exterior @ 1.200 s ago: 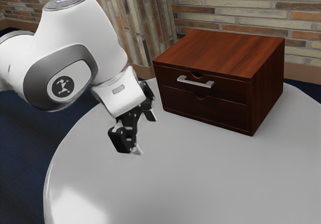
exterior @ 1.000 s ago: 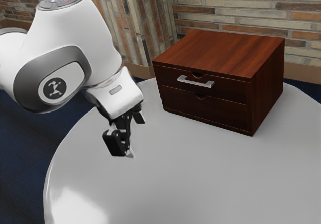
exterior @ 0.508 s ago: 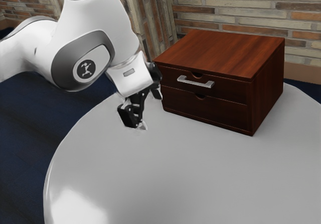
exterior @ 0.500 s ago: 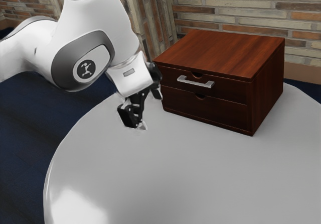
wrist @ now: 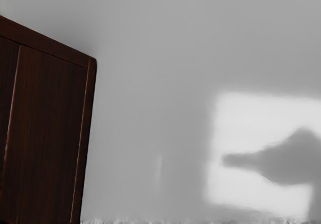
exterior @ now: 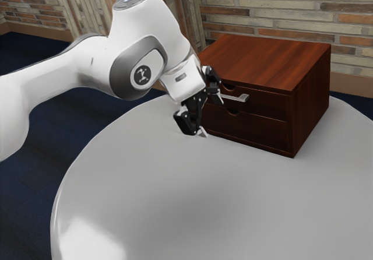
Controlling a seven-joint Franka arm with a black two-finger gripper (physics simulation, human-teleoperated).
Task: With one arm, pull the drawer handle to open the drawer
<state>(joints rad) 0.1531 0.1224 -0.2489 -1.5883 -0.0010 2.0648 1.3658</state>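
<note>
glossy dark wood cabinet with brushed metal handle; under it a smooth matt grey surface.

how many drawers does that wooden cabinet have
2, stacked on the cabinet front: the upper drawer, with the silver handle, and the lower drawer right beneath it. The cabinet's back is hidden, so I can't rule out more.
</note>
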